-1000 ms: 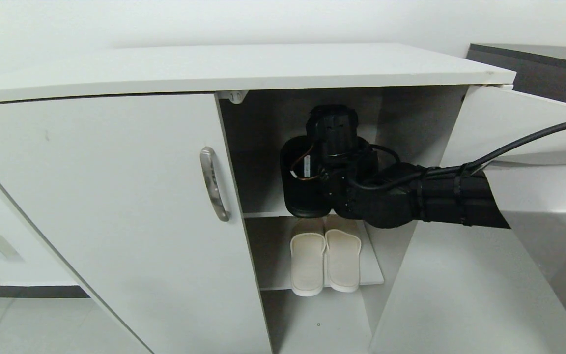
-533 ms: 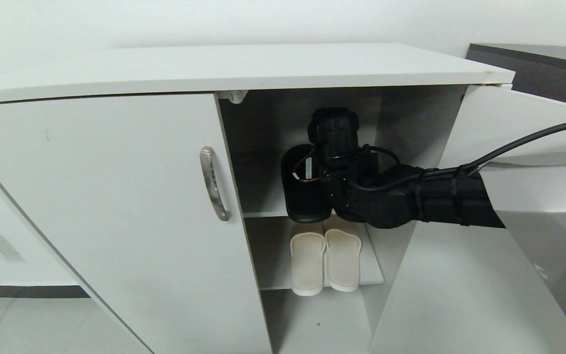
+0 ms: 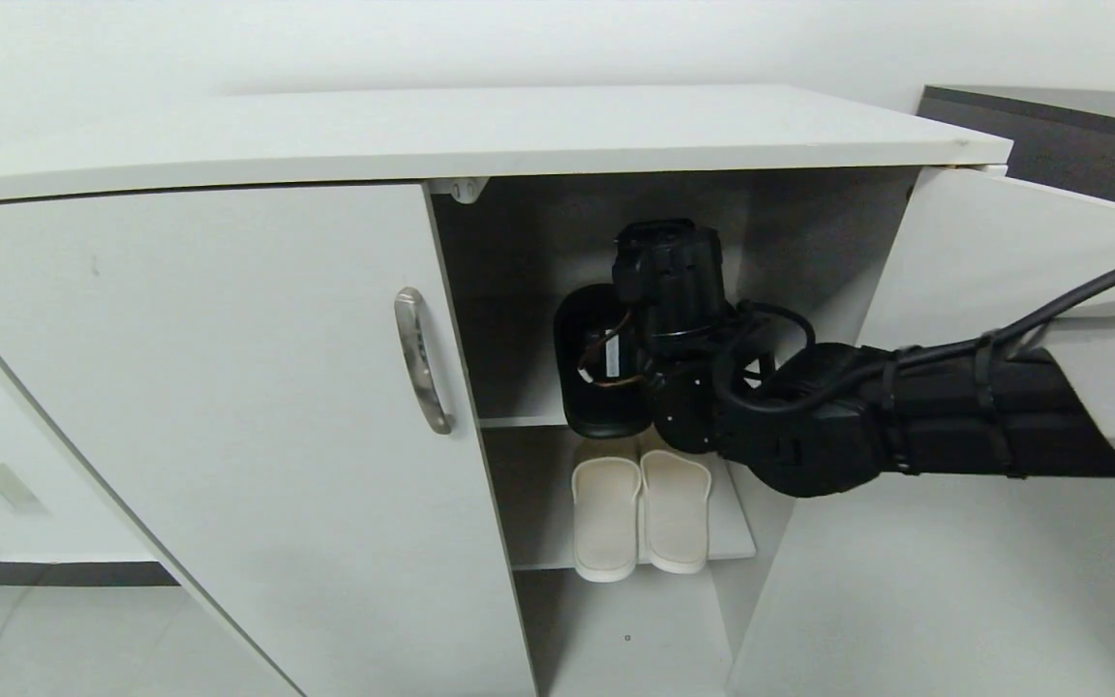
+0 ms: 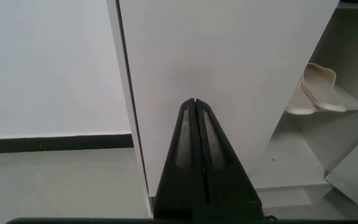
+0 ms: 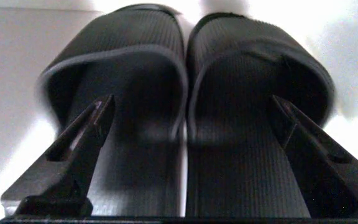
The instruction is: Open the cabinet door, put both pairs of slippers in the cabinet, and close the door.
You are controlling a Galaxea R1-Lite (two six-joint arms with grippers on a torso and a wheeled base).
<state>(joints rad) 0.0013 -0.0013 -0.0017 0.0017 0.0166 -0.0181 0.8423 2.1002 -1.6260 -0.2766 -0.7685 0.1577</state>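
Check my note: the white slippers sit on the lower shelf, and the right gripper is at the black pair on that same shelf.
Wrong shelf. The black pair sits on the shelf above the white slippers, as the head view shows. The right gripper is at that pair, and the rest stands.

The right arm [image 3: 906, 426] is bulky matte black, with a thick black cable [image 3: 1080, 300] strapped along it by ties behind the hand. At the wrist sits a cylindrical housing [image 3: 674, 266] — thin orange wires [image 3: 606, 380] loop beside it. The right gripper [image 5: 192, 99] has dark tapered fingers [image 5: 82, 140]; the left gripper [image 4: 196, 102] has black wedge-shaped ones with grey inlays.
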